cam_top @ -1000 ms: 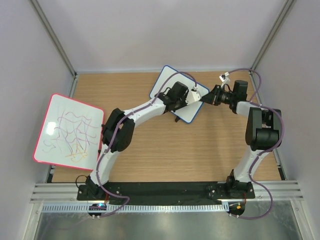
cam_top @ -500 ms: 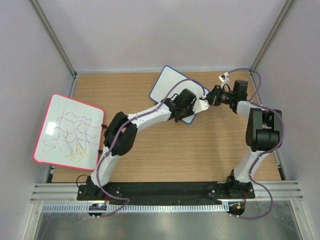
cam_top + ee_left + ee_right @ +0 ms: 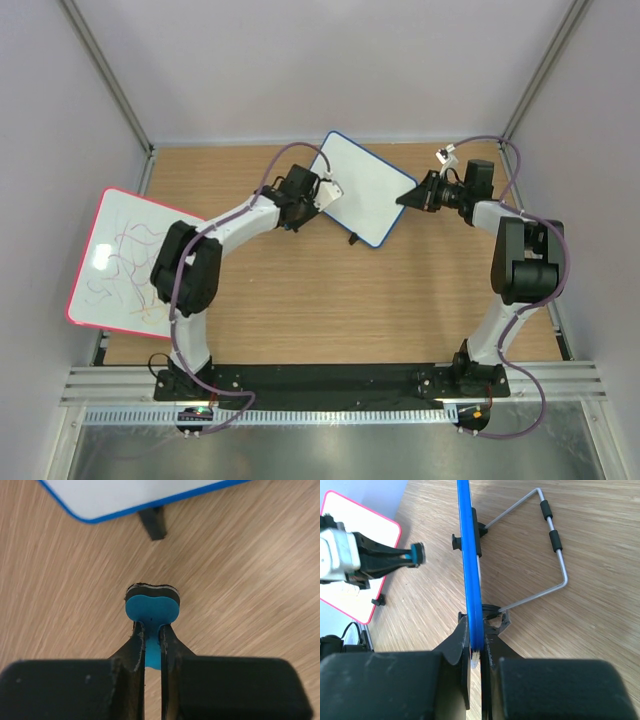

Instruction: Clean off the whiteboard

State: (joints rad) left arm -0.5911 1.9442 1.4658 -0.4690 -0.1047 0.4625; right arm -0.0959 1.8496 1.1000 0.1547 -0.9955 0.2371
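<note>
Wooden bench (image 3: 300,300) holds the whiteboard (image 3: 362,188) at twelve o'clock, its three o'clock corner pinched by the right fingers (image 3: 461,636), while the left fingers (image 3: 138,650) clench a blue eraser (image 3: 151,606) just off its nine o'clock edge; its face looks clean, erasing seemingly finished.

The top view looks down from above the near edge over the whole table (image 3: 330,300); the left wrist view sits close over it, beside the whiteboard (image 3: 130,492). The right wrist view sights leftward, edge-on and close, along that board; both wrist views share the eraser (image 3: 151,607).
</note>
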